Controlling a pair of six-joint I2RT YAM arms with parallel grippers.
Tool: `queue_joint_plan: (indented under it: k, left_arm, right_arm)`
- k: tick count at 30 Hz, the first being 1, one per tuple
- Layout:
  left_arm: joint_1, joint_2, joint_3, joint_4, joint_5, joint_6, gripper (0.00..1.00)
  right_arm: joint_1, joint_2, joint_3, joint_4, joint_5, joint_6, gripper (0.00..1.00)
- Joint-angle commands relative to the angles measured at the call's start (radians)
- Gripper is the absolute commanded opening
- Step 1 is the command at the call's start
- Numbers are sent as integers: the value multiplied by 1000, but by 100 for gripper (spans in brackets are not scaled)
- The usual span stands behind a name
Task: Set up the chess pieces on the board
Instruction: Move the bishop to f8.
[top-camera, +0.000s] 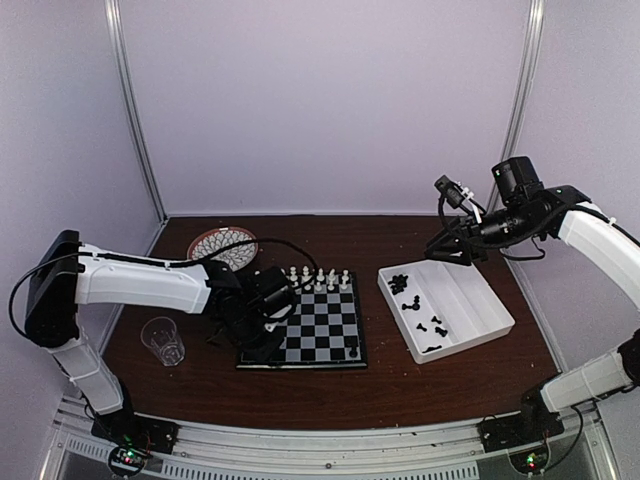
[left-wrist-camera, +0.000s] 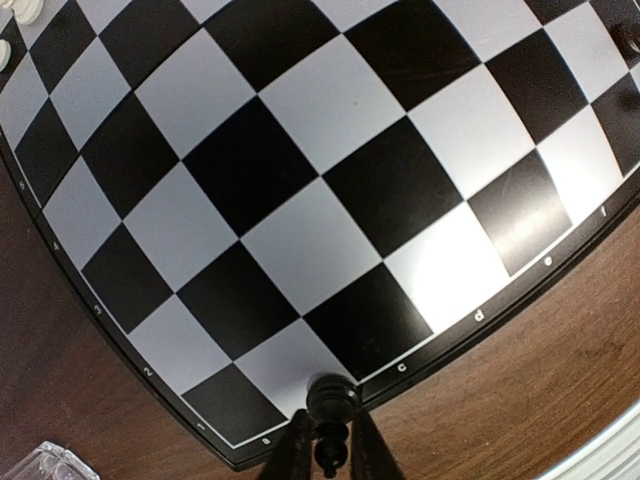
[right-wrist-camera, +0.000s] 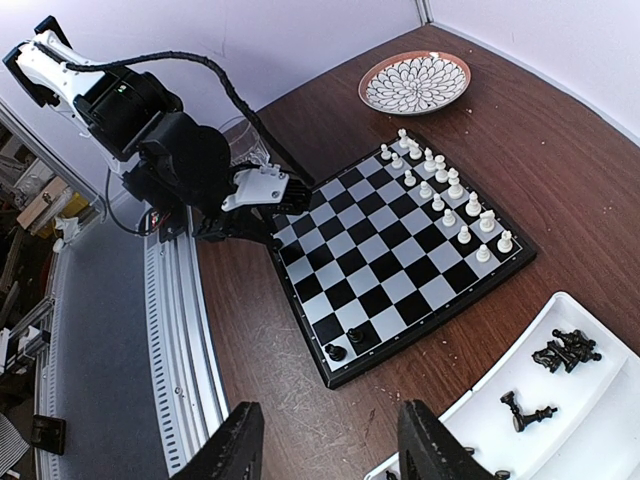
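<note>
Left end effector (left-wrist-camera: 331, 445) grips blk piece (left-wrist-camera: 331, 398).

The counter (top-camera: 450, 380) is dark wood-grain, smooth, with a low sheen. The board (left-wrist-camera: 330, 120) is smooth and glossy, with glare on its light squares; the black chess piece (left-wrist-camera: 331, 402) looks like glossy plastic. The tray (top-camera: 478, 300) is white matt plastic, the plate (right-wrist-camera: 463, 72) glazed, the cup (top-camera: 163, 341) clear plastic.
</note>
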Motion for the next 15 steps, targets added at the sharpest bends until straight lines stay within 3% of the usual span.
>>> queue_joint_plan:
  k: [1,15]
  left_arm:
    - [-3,18,4,2,3,-1,11]
    - [-2,83,98,40,5,52,3]
  right_arm:
    - [-7,-16,-5,7,2,-5,49]
    - [-12,-30,-12,6,6,-9,49]
